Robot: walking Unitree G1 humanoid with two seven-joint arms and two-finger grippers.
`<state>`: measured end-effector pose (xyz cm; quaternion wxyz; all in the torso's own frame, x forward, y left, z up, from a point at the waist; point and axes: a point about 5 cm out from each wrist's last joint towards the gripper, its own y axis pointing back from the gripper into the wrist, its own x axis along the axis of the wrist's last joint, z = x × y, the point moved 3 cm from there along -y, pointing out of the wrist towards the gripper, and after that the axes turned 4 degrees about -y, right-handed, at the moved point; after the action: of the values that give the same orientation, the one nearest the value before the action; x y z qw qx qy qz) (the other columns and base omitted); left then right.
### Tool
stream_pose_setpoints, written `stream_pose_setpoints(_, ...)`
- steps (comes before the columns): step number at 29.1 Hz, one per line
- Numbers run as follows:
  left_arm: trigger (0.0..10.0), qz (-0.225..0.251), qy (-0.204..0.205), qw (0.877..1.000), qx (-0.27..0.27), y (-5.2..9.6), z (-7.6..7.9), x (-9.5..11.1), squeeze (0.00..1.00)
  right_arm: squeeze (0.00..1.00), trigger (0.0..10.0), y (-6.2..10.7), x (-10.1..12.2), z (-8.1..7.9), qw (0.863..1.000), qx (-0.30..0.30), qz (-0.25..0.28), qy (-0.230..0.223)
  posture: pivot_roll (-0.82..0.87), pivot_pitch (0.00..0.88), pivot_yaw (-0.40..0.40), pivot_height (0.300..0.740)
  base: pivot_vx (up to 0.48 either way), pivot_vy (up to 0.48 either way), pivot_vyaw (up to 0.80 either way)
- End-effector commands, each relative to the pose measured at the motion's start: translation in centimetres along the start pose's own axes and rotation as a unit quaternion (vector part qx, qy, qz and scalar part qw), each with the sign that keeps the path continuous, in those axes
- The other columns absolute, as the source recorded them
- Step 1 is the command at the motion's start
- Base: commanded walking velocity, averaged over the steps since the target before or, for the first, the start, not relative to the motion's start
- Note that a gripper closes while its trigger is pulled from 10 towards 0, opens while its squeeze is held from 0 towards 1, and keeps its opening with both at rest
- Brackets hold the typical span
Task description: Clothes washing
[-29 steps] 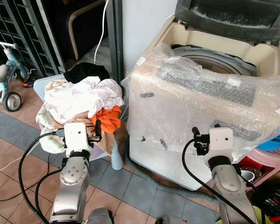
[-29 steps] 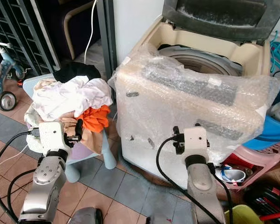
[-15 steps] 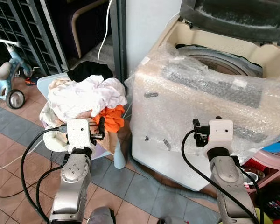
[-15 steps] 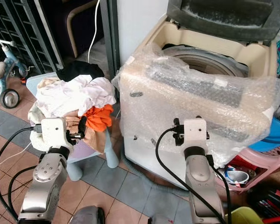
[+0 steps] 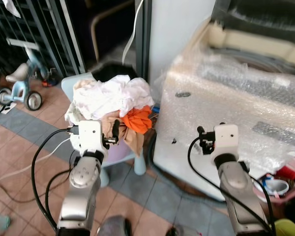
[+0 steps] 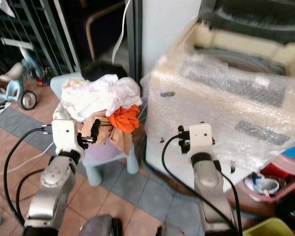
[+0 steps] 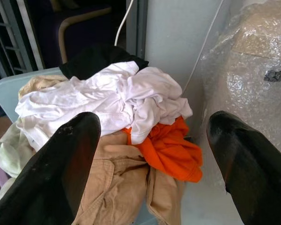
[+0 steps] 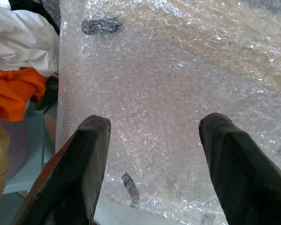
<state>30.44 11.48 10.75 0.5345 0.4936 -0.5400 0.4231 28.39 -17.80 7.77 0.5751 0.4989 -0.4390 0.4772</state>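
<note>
clothes pile (image 7: 117,108) (white, orange), wrapped washer (image 5: 246,103)

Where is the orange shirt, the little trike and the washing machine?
orange shirt (image 7: 171,150): left wrist view, on its bunched middle.
trike (image 5: 20,83): left eye view, on its pale blue frame.
washing machine (image 5: 226,105): left eye view, on its bubble-wrapped front.

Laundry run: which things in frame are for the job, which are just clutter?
For the job:
pile of clothes
washing machine
left gripper, open
right gripper, open

Lying about:
child's tricycle
pink basket
bubble wrap over the washer
</note>
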Motion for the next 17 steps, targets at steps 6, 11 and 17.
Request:
stream_pose_setpoints(6,10.0,-0.034,0.001,0.999,-0.006,1.3,-0.8,-1.7,0.00,0.00,10.0,1.1,0.0,0.1,0.999,-0.034,0.005,-0.021,-0.07,0.117,0.058,0.740,0.000,0.000,0.00)
stream_pose_setpoints(11,10.0,-0.036,-0.019,0.999,-0.015,2.2,-2.2,-2.9,0.00,0.00,10.0,1.6,2.1,0.5,0.998,0.000,0.064,-0.026,-0.07,0.052,0.050,0.740,0.000,0.000,0.00)
stream_pose_setpoints(17,10.0,0.002,-0.058,0.998,0.024,3.5,-3.9,-2.8,0.00,0.00,10.0,2.3,2.1,1.4,0.996,-0.019,0.080,0.029,-0.04,0.041,0.025,0.740,0.000,0.000,0.00)
